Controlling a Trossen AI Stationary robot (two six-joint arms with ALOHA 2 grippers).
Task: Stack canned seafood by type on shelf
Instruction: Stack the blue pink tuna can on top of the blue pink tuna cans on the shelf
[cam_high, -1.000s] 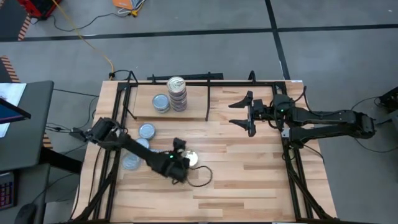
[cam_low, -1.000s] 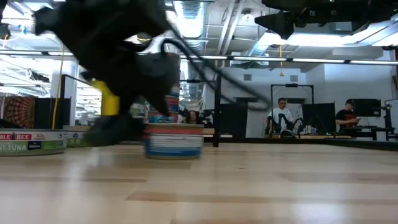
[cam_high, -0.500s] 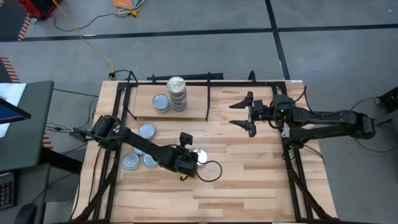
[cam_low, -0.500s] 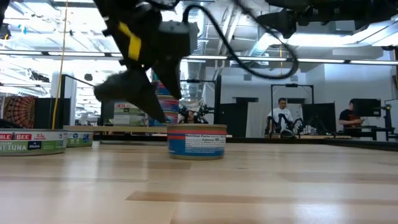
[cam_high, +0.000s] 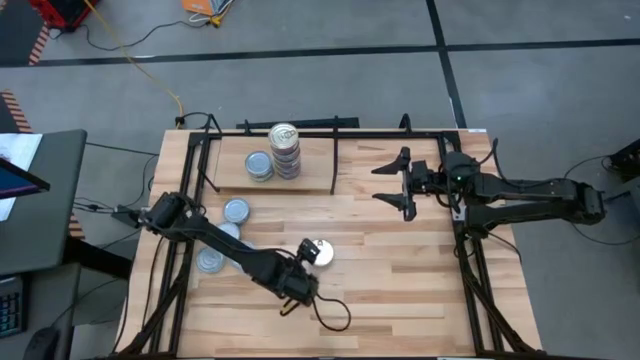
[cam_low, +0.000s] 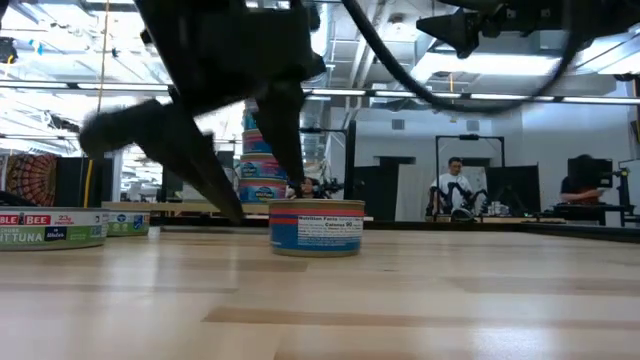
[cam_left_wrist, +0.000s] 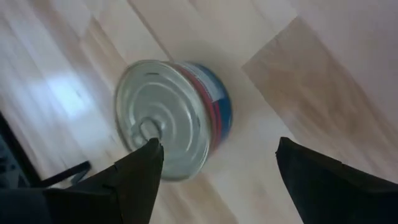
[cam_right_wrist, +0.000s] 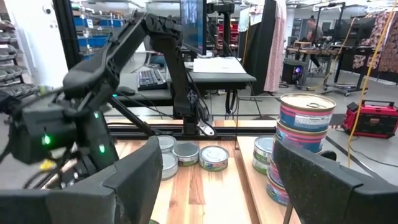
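Observation:
A tin with a shiny pull-tab top (cam_high: 320, 251) stands upright on the tabletop near its middle; it also shows in the low view (cam_low: 317, 228) and the left wrist view (cam_left_wrist: 171, 118). My left gripper (cam_high: 305, 270) is open just on the tin's near side, fingers spread (cam_left_wrist: 219, 144), and holds nothing. On the wooden shelf (cam_high: 310, 172) at the far side stands a stack of tins (cam_high: 286, 150) with a bluish-grey tin (cam_high: 259, 165) beside it. My right gripper (cam_high: 396, 185) is open and empty, raised at the table's far right.
Several bluish-grey tins (cam_high: 228, 235) lie on the tabletop at the left, under my left arm; they also show in the right wrist view (cam_right_wrist: 186, 152). A black divider rod (cam_high: 334, 165) crosses the shelf. People sit in the room beyond the table (cam_low: 455, 190).
My left gripper has nudged the shiny-topped tin a little toward the table's right edge. It has then drawn back toward the near edge. The tin stays where it came to rest.

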